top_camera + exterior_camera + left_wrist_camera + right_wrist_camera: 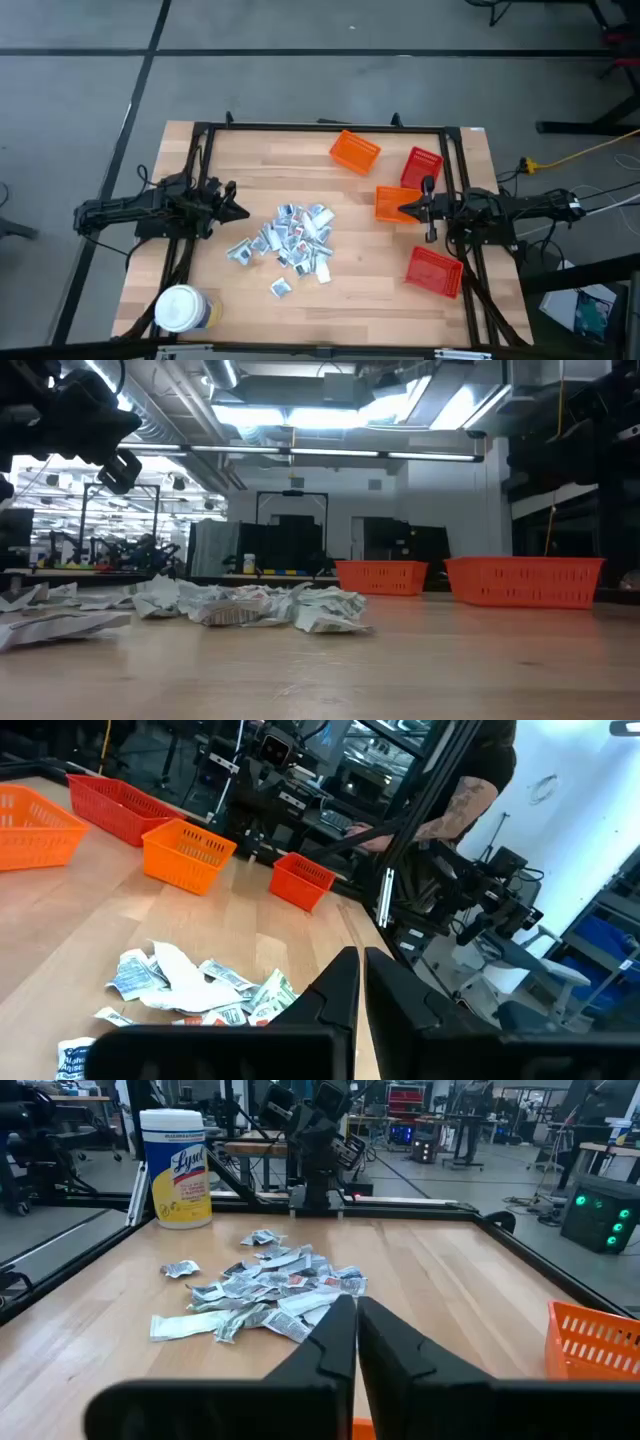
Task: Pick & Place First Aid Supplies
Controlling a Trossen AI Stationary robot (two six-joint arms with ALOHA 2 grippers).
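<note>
From above, the first aid supplies [291, 240] lie as a loose heap of small silvery sachets in the middle of the wooden table [330, 300], with one stray packet just nearer the front edge. The left gripper [238, 211] rests at the table's left side, pointing toward the heap but apart from it, jaws closed and empty. The right gripper [406, 209] sits at the right side, closed on nothing, its tip over an orange basket [392, 203]; another orange basket [355, 151] and two red baskets [433, 270] stand nearby, and a white-lidded jar [181, 308] stands at the front left corner. At table height, the sachets [240, 605] spread across the left and centre of the tabletop, with two orange baskets [380, 576] farther right. The left wrist camera shows its fingers [340, 985] pressed together beside the pile [190, 985], a person's arm visible beyond the table. The right wrist camera shows its fingers [345, 1335] shut, the heap [265, 1290] ahead and the jar [178, 1168] behind it.
</note>
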